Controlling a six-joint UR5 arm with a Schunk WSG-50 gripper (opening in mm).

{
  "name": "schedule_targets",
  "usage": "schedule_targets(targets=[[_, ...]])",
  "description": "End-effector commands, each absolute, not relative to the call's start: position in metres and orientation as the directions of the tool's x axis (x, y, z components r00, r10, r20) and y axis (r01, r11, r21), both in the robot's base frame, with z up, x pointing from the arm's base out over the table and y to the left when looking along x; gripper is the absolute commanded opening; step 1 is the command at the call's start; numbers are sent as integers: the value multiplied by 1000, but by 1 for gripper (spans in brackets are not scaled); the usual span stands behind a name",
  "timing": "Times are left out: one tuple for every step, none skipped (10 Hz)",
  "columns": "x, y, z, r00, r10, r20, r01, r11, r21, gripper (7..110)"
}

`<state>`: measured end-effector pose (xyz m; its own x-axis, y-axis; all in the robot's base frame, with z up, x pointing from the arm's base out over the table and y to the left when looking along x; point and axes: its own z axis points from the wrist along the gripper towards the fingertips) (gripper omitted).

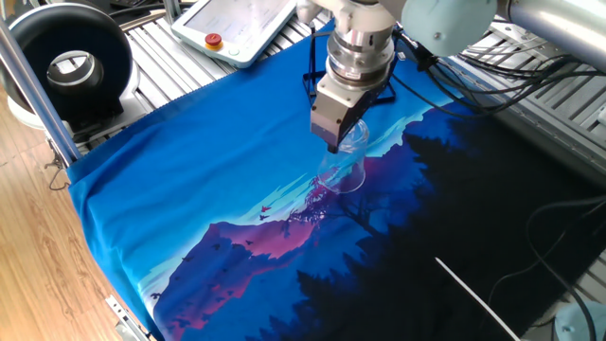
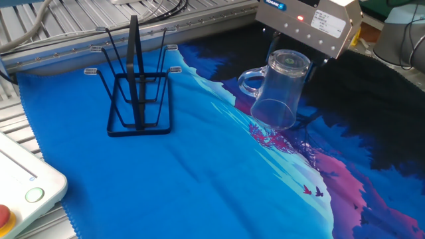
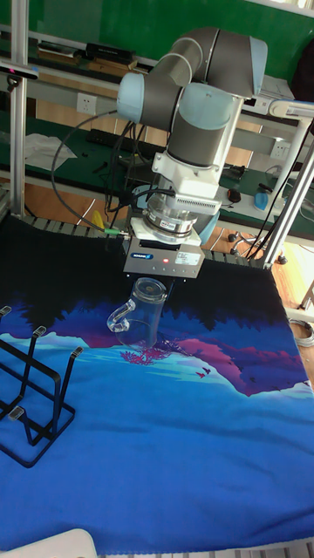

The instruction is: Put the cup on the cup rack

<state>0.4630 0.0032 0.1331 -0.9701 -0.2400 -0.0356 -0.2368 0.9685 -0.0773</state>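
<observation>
Gripper (image 2: 297, 58) of the grey robot arm (image 3: 199, 83) clamps the thick base of a clear glass mug (image 2: 279, 89), held upside down, tilted, above the blue mountain-print cloth (image 2: 199, 179). Its handle (image 2: 250, 81) points toward the black wire cup rack (image 2: 136, 89), standing well apart on the cloth.

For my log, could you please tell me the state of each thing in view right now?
Cup: held upside down, tilted, off the cloth, empty.
Gripper: shut on the cup's base.
Rack: upright on the cloth, pegs bare.
Cloth: spread flat over the table.
</observation>
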Motion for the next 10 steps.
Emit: schedule_targets(targets=[[465,3,133,-973,-229,-40,-226,971,-76,22],[465,6,133,-971,-235,-43,-232,970,-66,22],[462,3,133,-971,-236,-28,-233,969,-75,22],[460,-1,133,-972,-236,-18,-233,968,-87,22],[460,-1,134,-971,-237,-16,-235,968,-88,22],[459,-1,134,-971,-237,-14,-235,968,-88,22],[458,0,133,-973,-229,-11,-227,970,-82,22],[460,1,133,-975,-221,-22,-219,973,-80,22],[462,3,133,-975,-220,-30,-217,973,-73,22],[462,5,133,-975,-219,-32,-217,974,-66,22]])
